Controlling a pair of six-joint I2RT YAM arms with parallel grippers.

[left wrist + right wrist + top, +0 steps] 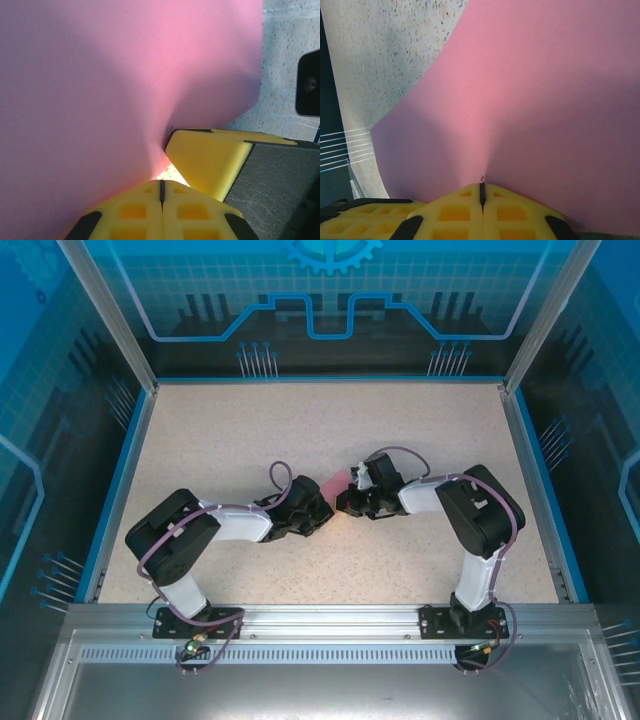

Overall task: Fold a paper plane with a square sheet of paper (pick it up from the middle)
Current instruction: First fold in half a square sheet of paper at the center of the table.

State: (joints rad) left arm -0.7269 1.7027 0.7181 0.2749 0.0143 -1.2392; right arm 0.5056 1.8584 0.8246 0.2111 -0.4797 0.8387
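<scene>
Pink square sheet of paper [335, 483] clamped by left gripper [161, 184] and right gripper [481, 186], arms [240, 525] folded inward.

Plain pink square sheet of paper [333, 483], bowed, at centre of table [220, 430]

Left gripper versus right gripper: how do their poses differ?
The left gripper reaches the square sheet of paper from the left, the right gripper from the right. The left arm's elbow lies nearer the table's front edge than the right arm's. Both are shut on it.
</scene>
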